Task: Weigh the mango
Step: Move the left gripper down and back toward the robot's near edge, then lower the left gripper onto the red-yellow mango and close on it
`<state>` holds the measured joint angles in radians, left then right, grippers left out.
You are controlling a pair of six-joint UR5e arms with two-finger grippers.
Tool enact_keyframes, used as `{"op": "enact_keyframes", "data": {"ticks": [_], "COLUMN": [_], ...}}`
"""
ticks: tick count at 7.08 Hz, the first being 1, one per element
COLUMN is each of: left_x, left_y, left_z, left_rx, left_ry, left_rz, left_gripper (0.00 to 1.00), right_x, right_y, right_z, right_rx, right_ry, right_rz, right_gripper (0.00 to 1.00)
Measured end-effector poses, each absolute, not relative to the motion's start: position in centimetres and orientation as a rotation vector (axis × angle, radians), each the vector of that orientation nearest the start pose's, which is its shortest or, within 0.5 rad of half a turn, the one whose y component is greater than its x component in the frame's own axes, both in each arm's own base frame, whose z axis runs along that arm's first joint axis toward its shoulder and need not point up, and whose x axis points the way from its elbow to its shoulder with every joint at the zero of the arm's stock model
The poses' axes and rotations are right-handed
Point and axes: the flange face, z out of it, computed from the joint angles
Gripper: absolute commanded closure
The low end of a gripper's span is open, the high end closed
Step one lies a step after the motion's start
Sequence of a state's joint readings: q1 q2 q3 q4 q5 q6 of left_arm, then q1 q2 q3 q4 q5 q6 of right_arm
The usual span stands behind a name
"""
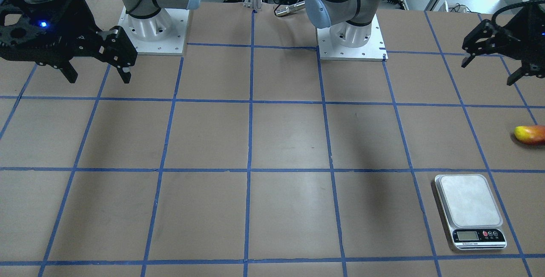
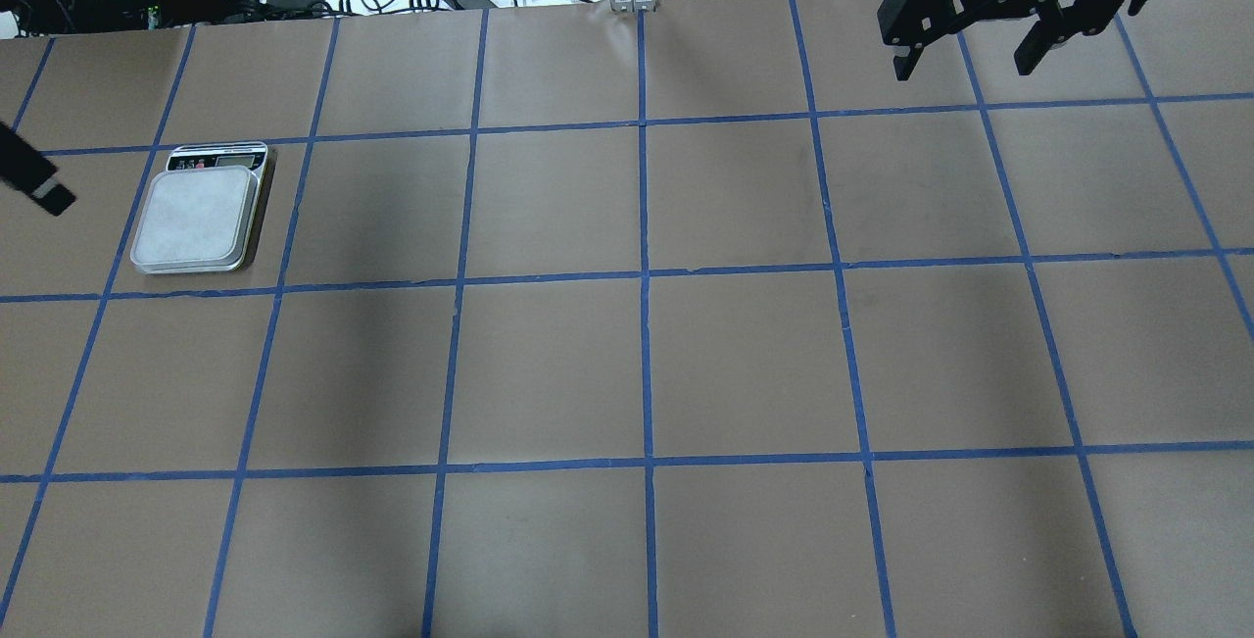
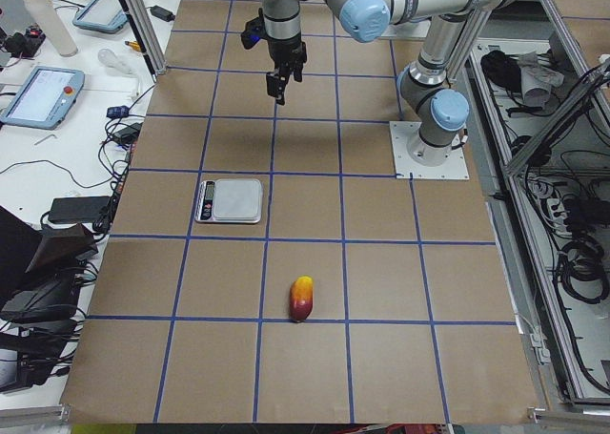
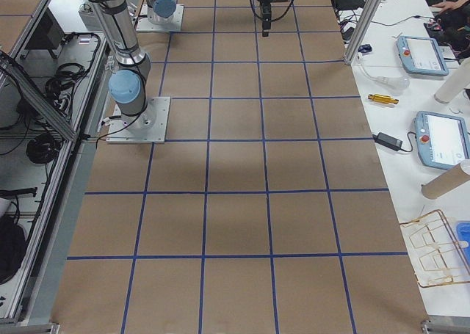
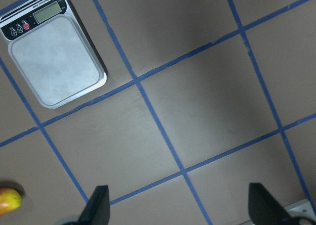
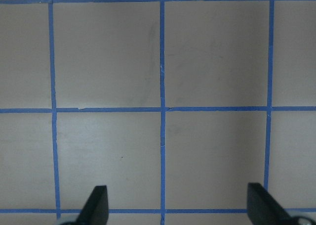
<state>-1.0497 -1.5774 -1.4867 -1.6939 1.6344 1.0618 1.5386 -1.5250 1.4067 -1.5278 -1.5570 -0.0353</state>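
No legible text, lettering on scale (image 5: 54,62) too small to read

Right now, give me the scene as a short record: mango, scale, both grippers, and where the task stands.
mango: lies on the table, apart from the scale, nothing touching it
scale: plate bare, display at the edge away from the robot
left gripper: open, empty, above the table near the mango
right gripper: open, empty, above the table's opposite end
task: mango not yet picked up or weighed
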Motion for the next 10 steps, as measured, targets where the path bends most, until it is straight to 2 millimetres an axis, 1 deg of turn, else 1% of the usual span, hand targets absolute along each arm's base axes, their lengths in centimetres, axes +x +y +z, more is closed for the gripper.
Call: {"op": "enact_keyframes", "data": {"ticks": [2,3,4,5,6,8,9,10], "left_x": [23.0,27.2,31.0,34.4,37.3,42.5,44.5,46.1], "left_y": [-47.3,-47.1,-47.0,-47.1,-47.3,-47.2,-47.4,-47.4], "left_z": [49.4,48.0,46.3,44.2,41.9,37.4,35.2,33.1], "left_rx": [1.055,1.177,1.292,1.406,1.517,1.692,1.821,1.959], "left_ry": [2.954,2.893,2.827,2.761,2.695,2.57,2.469,2.37], "left_rz": [0.112,0.097,0.085,0.078,0.076,0.079,0.081,0.075], "left_gripper": [0.0,0.0,0.0,0.0,0.0,0.0,0.0,0.0], "right_x": [11.8,11.8,11.8,11.8,11.8,11.8,11.8,11.8], "right_y": [-51.9,-52.0,-52.0,-52.0,-52.0,-52.0,-52.0,-52.0], "right_z": [54.2,54.2,54.2,54.2,54.1,54.2,54.2,54.2], "right_rx": [-0.006,-0.006,-0.006,-0.006,-0.006,-0.006,-0.006,-0.006], "right_ry": [3.128,3.128,3.128,3.128,3.128,3.128,3.128,3.128], "right_rz": [-0.12,-0.12,-0.119,-0.119,-0.118,-0.119,-0.119,-0.119], "right_gripper": [0.0,0.0,0.0,0.0,0.0,0.0,0.0,0.0]}}
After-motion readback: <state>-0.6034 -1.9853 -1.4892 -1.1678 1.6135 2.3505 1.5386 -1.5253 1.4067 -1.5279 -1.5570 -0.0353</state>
